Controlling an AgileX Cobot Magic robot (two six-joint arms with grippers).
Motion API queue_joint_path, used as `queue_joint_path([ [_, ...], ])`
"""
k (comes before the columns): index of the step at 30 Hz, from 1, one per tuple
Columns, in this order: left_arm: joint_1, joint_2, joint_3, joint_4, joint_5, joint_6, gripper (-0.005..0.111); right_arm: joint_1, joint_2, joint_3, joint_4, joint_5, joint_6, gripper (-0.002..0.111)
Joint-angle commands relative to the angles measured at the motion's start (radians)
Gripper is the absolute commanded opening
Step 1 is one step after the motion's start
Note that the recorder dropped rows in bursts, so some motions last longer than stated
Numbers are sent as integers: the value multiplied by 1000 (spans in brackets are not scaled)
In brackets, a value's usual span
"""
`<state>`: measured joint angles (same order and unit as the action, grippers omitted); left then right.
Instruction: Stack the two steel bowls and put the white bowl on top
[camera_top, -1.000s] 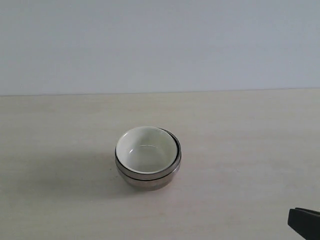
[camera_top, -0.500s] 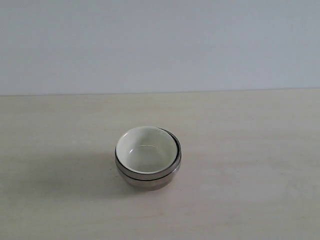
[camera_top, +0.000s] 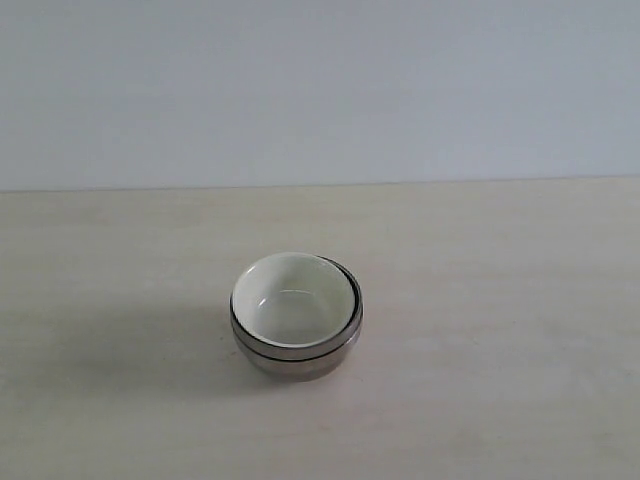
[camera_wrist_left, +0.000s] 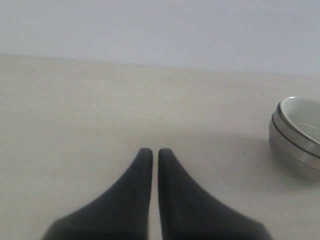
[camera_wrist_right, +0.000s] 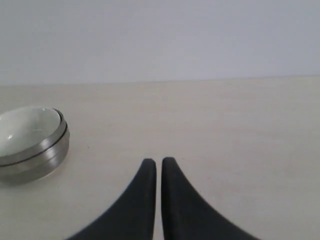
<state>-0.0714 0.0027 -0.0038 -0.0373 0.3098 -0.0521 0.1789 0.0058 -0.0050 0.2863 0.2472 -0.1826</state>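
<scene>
The white bowl (camera_top: 293, 300) sits nested inside the two stacked steel bowls (camera_top: 300, 356) at the middle of the table. Only the steel rims and outer wall show around it. The left wrist view has the stack (camera_wrist_left: 296, 150) off to one side, well apart from my left gripper (camera_wrist_left: 151, 152), which is shut with nothing between its fingers. In the right wrist view the stack (camera_wrist_right: 42, 152) is likewise off to the side of my right gripper (camera_wrist_right: 155, 162), shut and empty. Neither gripper shows in the exterior view.
A pale wooden table (camera_top: 500, 300) carries the stack, with a plain light wall (camera_top: 320, 90) behind it. No other objects show.
The right gripper's dark tip, at the lower right corner of the exterior view one second ago, has left the frame. The bowl stack has not moved.
</scene>
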Motion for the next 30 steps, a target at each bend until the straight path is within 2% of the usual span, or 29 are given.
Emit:
queue_joint_path([
  [1, 3, -3, 4, 2, -3, -1, 4, -8, -6, 5, -69, 91, -10, 0],
  [9, 3, -3, 4, 2, -3, -1, 4, -8, -6, 5, -87, 94, 28, 0],
  [15, 3, -3, 4, 2, -3, -1, 4, -8, -6, 5, -278, 80, 314, 0],
  [30, 3, -3, 4, 2, -3, -1, 4, -8, -6, 5, -278, 90, 258, 0],
])
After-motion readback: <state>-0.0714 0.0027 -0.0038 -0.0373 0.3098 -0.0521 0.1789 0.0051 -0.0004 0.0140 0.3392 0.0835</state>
